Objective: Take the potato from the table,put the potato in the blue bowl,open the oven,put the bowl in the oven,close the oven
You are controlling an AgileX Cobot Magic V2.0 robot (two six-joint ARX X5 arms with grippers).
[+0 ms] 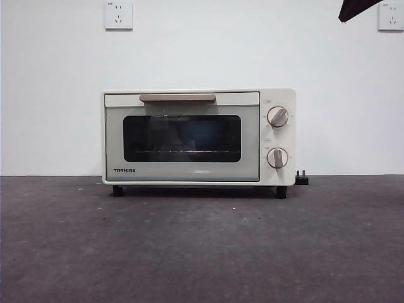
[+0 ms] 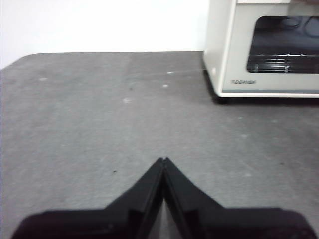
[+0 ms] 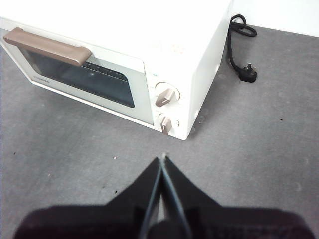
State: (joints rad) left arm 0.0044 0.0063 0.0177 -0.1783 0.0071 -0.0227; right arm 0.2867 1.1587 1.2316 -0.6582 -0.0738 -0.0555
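The cream-white Toshiba oven (image 1: pixel 198 136) stands at the back of the dark grey table (image 1: pixel 202 246) with its glass door closed and its beige handle (image 1: pixel 177 98) up. It also shows in the left wrist view as the oven (image 2: pixel 264 50) and from above as the oven (image 3: pixel 124 64). My left gripper (image 2: pixel 163 160) is shut and empty over bare table, off the oven's front left corner. My right gripper (image 3: pixel 163 158) is shut and empty, above the table in front of the two knobs (image 3: pixel 165 94). The potato is out of view, and the blue bowl shows dimly through the oven's glass door.
A black power cord with its plug (image 3: pixel 247 73) lies on the table beside the oven's right wall, seen too as a plug (image 1: pixel 302 178). Two wall sockets (image 1: pixel 118 15) sit high on the white wall. A black arm tip (image 1: pixel 355 9) shows at the top right corner.
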